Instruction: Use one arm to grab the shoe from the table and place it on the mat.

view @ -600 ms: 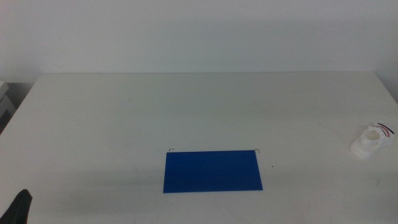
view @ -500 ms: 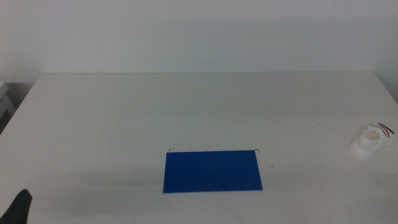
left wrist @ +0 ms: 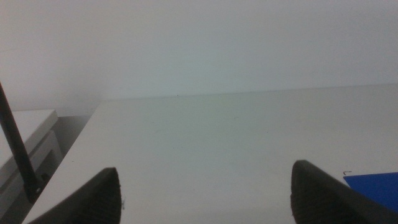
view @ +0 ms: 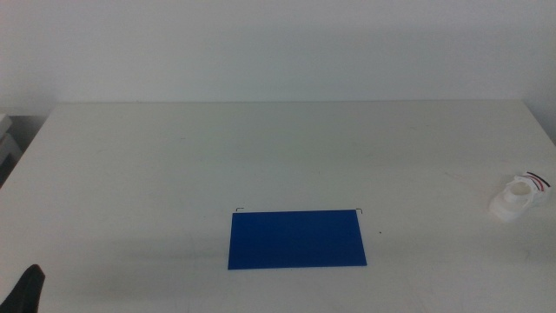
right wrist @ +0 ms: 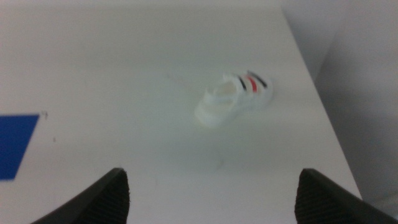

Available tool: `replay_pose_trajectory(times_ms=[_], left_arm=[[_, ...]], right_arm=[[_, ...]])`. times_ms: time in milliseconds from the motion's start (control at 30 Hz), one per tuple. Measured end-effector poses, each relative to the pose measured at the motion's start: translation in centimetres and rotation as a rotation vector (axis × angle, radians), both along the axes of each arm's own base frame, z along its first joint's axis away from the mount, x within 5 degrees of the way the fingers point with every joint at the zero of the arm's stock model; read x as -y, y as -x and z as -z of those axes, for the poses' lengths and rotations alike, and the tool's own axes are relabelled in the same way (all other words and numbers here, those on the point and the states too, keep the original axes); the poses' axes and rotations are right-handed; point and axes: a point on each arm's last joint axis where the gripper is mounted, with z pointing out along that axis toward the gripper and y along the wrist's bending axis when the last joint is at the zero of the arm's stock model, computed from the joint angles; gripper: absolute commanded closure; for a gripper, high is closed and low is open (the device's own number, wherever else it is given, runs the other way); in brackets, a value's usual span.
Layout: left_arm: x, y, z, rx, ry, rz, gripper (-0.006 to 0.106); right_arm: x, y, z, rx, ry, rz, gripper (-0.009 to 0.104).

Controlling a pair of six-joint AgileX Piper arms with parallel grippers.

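Note:
The small white shoe (view: pixel 518 196) with black and red stripes stands on the off-white table (view: pixel 261 156) near its right edge. It also shows in the right wrist view (right wrist: pixel 233 99), ahead of my right gripper (right wrist: pixel 211 202), whose jaws stand wide apart and empty. The dark-blue mat (view: pixel 297 238) lies flat near the table's front middle; its corner shows in the right wrist view (right wrist: pixel 15 143) and the left wrist view (left wrist: pixel 376 185). My left gripper (left wrist: pixel 205 199) is open and empty at the front left, seen as a dark tip (view: pixel 26 291) in the middle view.
A white box-like object (left wrist: pixel 25 143) with a straight black pole beside it stands off the table's left side. The table's right edge (right wrist: pixel 317 106) runs close beside the shoe. A plain white wall is behind the table.

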Motion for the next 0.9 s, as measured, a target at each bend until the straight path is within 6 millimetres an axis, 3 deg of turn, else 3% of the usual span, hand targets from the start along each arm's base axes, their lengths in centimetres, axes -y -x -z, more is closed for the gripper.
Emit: replay_pose_trajectory(times_ms=[300,533,733,900], left_arm=[[0.0,0.0,0.0,0.000,0.000,0.000,0.007],[0.0,0.0,0.0,0.000,0.000,0.000,0.007],[0.0,0.0,0.0,0.000,0.000,0.000,0.007],[0.0,0.0,0.0,0.000,0.000,0.000,0.007]], right_arm=[[0.1,-4.7,-3.7,-0.308,-0.028,0.014,0.006],[0.4,-11.6,-6.1,-0.465,-0.103,0.088,0.006],[0.6,-17.8,-6.6,-0.520,-0.299,0.276,0.006],[0.8,-22.4,-5.1,-0.569,-0.408,0.417,0.006]])
